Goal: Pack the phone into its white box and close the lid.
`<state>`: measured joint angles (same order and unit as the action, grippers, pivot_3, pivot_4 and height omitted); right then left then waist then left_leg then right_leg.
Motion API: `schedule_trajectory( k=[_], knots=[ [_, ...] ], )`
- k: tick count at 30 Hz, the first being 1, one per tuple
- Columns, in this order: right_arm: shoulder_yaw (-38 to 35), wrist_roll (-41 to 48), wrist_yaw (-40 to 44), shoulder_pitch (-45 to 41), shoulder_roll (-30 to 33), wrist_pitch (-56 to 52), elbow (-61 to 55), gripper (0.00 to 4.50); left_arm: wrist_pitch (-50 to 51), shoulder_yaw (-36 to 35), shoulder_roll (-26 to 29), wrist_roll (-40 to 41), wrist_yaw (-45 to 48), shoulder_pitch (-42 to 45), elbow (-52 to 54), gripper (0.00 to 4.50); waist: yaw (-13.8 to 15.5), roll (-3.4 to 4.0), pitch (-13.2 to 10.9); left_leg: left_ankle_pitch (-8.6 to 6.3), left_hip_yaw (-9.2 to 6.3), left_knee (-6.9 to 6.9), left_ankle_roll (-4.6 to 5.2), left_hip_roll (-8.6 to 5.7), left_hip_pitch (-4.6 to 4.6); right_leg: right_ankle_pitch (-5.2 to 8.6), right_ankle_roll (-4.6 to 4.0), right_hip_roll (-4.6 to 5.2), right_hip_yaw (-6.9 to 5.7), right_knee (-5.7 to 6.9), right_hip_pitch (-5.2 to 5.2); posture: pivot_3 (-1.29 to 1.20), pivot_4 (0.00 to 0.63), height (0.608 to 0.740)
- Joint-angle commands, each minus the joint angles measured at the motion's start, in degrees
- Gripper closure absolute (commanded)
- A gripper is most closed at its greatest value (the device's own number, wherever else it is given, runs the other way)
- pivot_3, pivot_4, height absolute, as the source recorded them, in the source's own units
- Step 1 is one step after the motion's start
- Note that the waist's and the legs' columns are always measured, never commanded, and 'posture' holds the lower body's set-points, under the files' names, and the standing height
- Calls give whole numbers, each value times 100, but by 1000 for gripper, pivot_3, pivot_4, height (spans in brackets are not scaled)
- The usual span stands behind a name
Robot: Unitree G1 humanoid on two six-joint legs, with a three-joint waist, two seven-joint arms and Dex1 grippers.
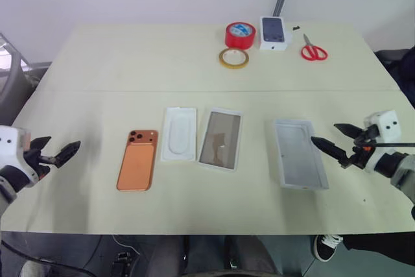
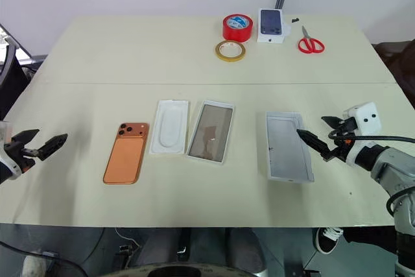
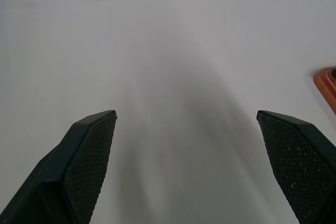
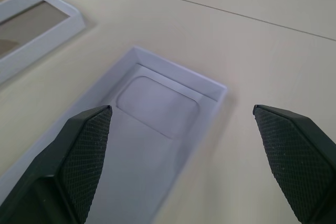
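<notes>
Both grippers, left gripper (image 1: 57, 150) and right gripper (image 1: 332, 139), spread wide, empty.
Pale table (image 1: 194, 63), white wall; glossy orange phone (image 1: 138, 159) lying flat, lenses at corner.

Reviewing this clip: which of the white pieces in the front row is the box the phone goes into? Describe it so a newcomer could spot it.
On the table, a row lies near the front edge. The white box is third from the left, after the orange phone and the thin white insert. Its brownish inner face sets it apart from the grey-lined lid, which lies apart to its right.
</notes>
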<state>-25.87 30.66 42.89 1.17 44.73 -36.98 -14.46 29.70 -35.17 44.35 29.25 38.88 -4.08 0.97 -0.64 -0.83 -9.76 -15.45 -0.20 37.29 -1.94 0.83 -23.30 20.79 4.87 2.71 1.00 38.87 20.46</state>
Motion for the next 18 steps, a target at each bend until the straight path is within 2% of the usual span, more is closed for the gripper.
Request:
schedule_trajectory(
  k=[1, 11, 18],
  knots=[
    [-46, 105, -66, -70, -25, 18, -262, 0, -122, -163, 94, -5, -40, 116, 12, 10, -10, 0, 0, 0, 0, 0, 0, 0, 0, 0, 0, 0, 0, 0, 0, 0, 150, 740],
    [337, 55, -29, -460, -7, 109, -309, 0, 145, -53, -154, 236, -253, 132, 633, 10, -18, 0, 0, 0, 0, 0, 0, 0, -1, 0, 0, -1, 1, 4, 4, 0, 150, 740],
    [1062, -139, 71, -1023, 69, 205, -676, 0, 1021, 871, -830, 648, -1008, 814, 1696, 10, -2, -2, 1, 0, -2, 9, 0, -1, -2, -1, 1, -3, -1, 8, 0, 0, 150, 740]
  ],
)
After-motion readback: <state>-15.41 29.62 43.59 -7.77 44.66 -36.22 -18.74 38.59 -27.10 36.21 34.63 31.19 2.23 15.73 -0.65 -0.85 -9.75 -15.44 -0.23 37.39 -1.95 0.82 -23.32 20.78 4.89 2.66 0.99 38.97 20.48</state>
